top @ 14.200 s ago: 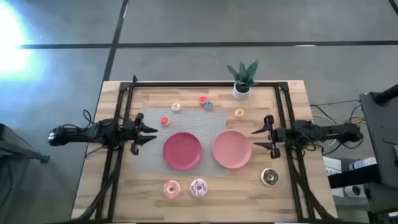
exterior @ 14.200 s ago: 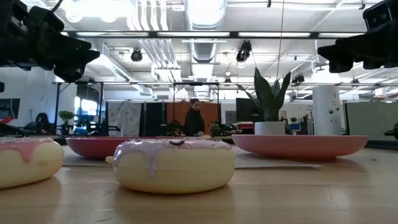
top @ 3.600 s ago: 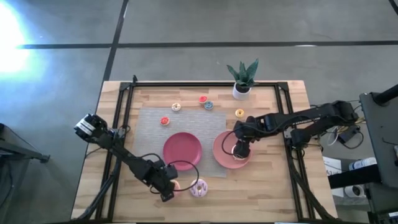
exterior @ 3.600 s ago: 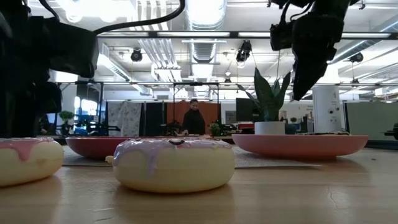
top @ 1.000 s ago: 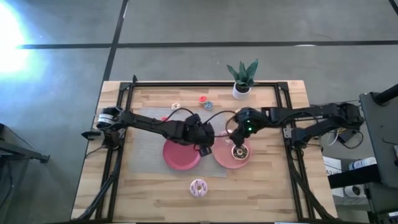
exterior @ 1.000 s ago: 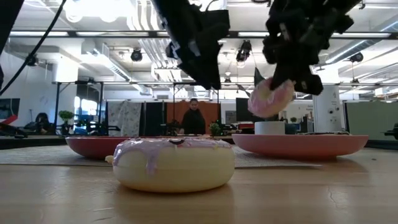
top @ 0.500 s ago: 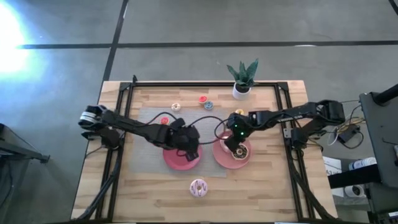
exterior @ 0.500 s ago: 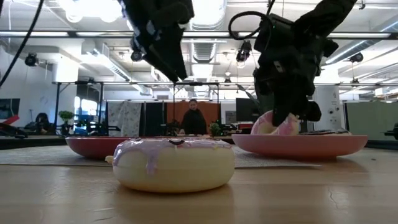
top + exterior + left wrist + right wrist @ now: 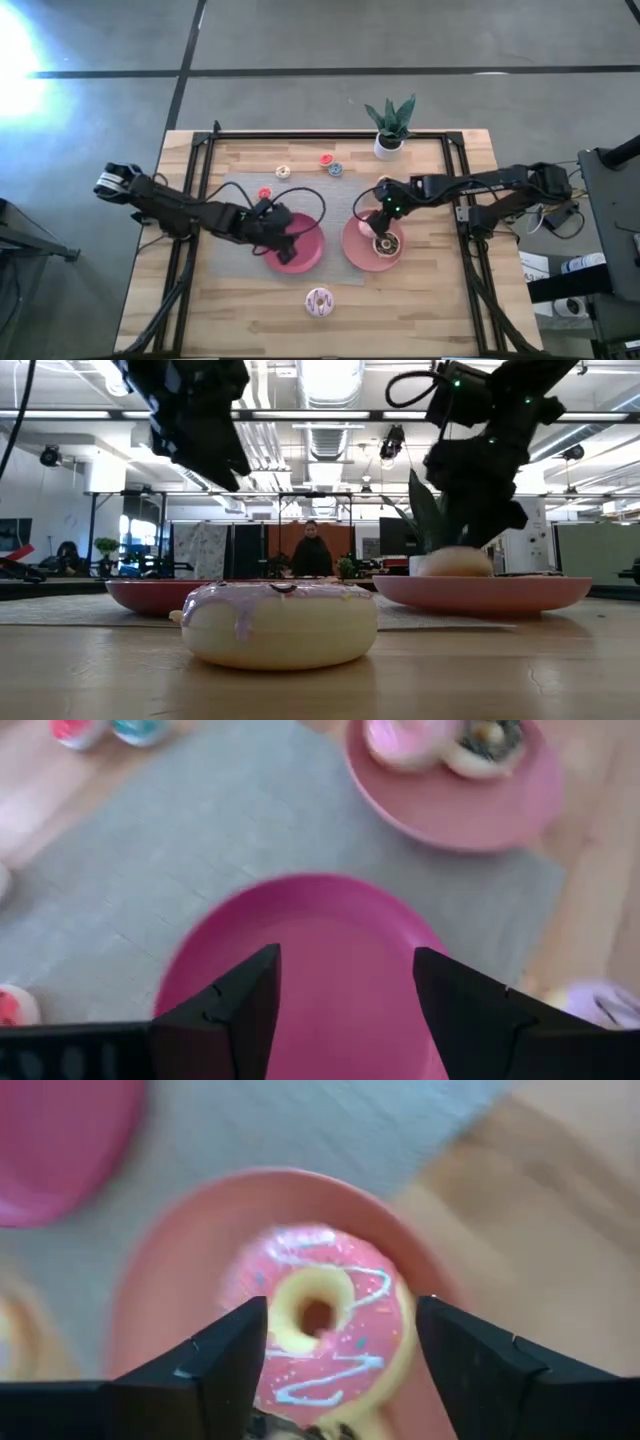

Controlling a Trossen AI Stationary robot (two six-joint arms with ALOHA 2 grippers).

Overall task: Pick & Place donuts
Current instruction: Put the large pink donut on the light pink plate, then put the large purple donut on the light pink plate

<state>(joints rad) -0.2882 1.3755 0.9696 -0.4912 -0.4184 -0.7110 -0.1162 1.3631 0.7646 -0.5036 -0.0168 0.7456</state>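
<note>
On the wooden table (image 9: 455, 300) a grey mat (image 9: 240, 195) is laid across the middle, framed by black rails. Two round plates sit at the mat's front edge: a deep pink plate (image 9: 310, 250) toward the left, a paler pink plate (image 9: 352, 243) toward the right. A potted plant (image 9: 389, 125) is set at the far edge, right of centre. Beyond the table an open workroom with ceiling ducts and strip lights is seen, and a person (image 9: 312, 550) stands far off.

Pink donut (image 9: 318, 1315): tilted on the paler plate, its side toward the chocolate donut raised, pale icing lines across it. Chocolate donut (image 9: 489, 740): flat on the same plate, touching the pink one. Sprinkled donut (image 9: 319, 300): flat near the front edge, centre. Being rings, none is given a long axis. Tiny donuts lie toward the far edge: red (image 9: 326, 159), blue (image 9: 335, 169), cream (image 9: 283, 172), and red-orange (image 9: 264, 194) on the mat.

Right gripper (image 9: 330, 1355): held just above the pink donut, jaws spread wide, nothing gripped. Left gripper (image 9: 345, 1010): held over the deep pink plate, jaws parted and empty.

No writing or labels can be read.
</note>
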